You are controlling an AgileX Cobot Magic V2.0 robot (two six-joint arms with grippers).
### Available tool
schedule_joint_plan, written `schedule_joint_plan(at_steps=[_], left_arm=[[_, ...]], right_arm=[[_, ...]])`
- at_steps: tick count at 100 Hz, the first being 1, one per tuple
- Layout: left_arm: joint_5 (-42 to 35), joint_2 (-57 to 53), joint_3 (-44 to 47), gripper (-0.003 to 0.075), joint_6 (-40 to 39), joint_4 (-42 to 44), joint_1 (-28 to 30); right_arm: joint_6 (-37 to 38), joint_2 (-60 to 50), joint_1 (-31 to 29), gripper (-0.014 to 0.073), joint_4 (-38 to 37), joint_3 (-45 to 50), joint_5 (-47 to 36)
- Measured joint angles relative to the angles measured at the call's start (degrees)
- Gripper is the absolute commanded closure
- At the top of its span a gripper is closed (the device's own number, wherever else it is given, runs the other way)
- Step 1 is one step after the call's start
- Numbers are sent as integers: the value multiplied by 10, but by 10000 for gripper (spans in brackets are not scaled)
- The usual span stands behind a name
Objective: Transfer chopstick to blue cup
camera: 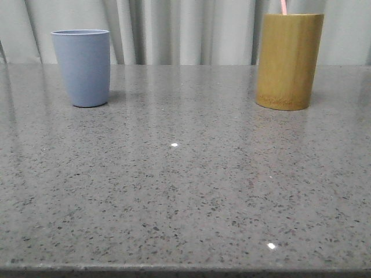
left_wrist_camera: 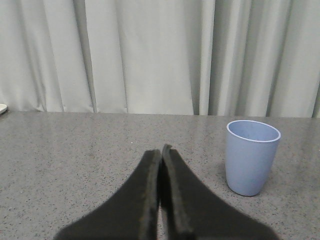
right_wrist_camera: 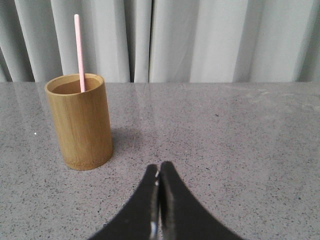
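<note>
A: Status?
B: Not started — chopstick [right_wrist_camera: 78, 50] upright in bamboo holder [camera: 288, 61], upper right of front frame. Blue cup [camera: 82, 67] upper left, empty.
A: Grippers?
B: Left gripper [left_wrist_camera: 161, 152] and right gripper [right_wrist_camera: 159, 170] both closed, holding nothing.

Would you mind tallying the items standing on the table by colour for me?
Blue: 1, the blue cup
Yellow-brown: 1, the bamboo holder
Pink: 1, the chopstick, standing in the holder
Total: 3
</note>
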Motion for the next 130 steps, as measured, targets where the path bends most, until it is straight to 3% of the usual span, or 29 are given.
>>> schedule_joint_plan(at_steps=[7, 24, 34, 54, 106, 130], left_arm=[[28, 43, -43, 639, 0, 0, 0], [73, 134, -130, 362, 0, 0, 0], [75, 176, -163, 286, 0, 0, 0], [79, 240, -202, 279, 0, 0, 0], [75, 272, -209, 279, 0, 0, 0], [119, 292, -219, 279, 0, 0, 0]], right_arm=[[0, 39, 0, 553, 0, -36, 22], [0, 122, 0, 359, 0, -102, 54], [0, 162, 0, 286, 0, -126, 58], [0, 212, 0, 159, 0, -166, 70], [0, 224, 0, 160, 0, -181, 77], [0, 230, 0, 160, 0, -184, 77]])
